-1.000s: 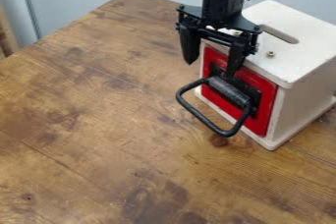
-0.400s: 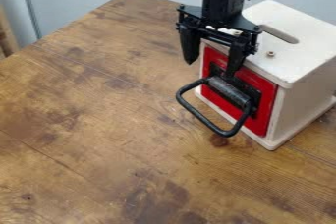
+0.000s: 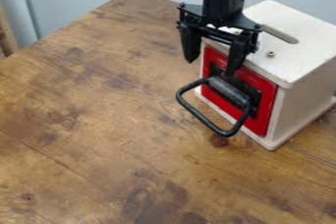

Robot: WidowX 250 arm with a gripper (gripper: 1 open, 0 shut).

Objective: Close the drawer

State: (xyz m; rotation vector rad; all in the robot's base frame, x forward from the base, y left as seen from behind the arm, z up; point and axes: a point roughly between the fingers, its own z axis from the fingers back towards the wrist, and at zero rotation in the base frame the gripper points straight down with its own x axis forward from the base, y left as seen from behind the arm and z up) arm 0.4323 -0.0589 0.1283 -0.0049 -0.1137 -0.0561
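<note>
- Gripper (image 3: 211,54), fingers spread and empty, hangs before the red drawer (image 3: 250,95) (apparently nearly flush).
- Best practice: push squarely above the wire handle (image 3: 210,109).

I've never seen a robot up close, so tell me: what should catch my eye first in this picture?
Probably the red drawer front set in a cream box at the right of the wooden table, with a big black wire handle looping out toward the table's middle. Next, the black end effector hanging from above, its fingers spread open just in front of the drawer.
</note>
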